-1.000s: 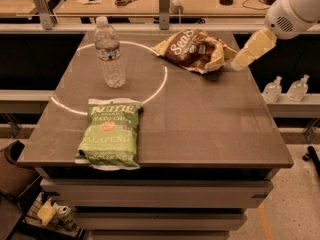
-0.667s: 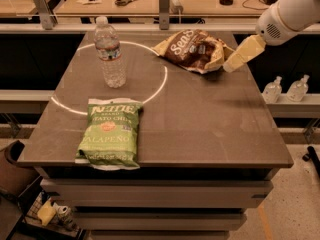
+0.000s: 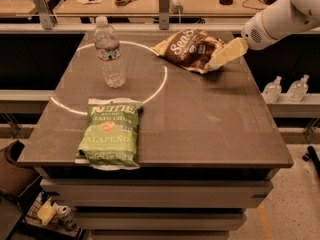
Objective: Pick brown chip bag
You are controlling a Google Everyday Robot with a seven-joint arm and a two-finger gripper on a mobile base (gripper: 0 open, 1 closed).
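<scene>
The brown chip bag point(image 3: 187, 49) lies flat at the far side of the table point(image 3: 215, 119), directly ahead of the gripper point(image 3: 220, 59) and touching its tip at the bag's near right corner. Whether the gripper is released, clenched or already grasping the bag cannot be told from this view.

Step in hand, as judged: securing a hold on the bag's edge.
- Take a raised fold or the crimped seam, not the flat foil, which would likely slip.
- Avoid pushing forward; the bag would probably slide toward the water bottle.
- Confirm the hold, then lift straight up.

Farther beyond the bag from the gripper stands a water bottle point(image 3: 111, 54), well apart. A green chip bag point(image 3: 111, 134) lies farther still, toward the table's near edge, clear of the work.

The arm point(image 3: 280, 19) enters from the upper right of the view and slopes down toward the table, with the gripper angled low over the surface.
</scene>
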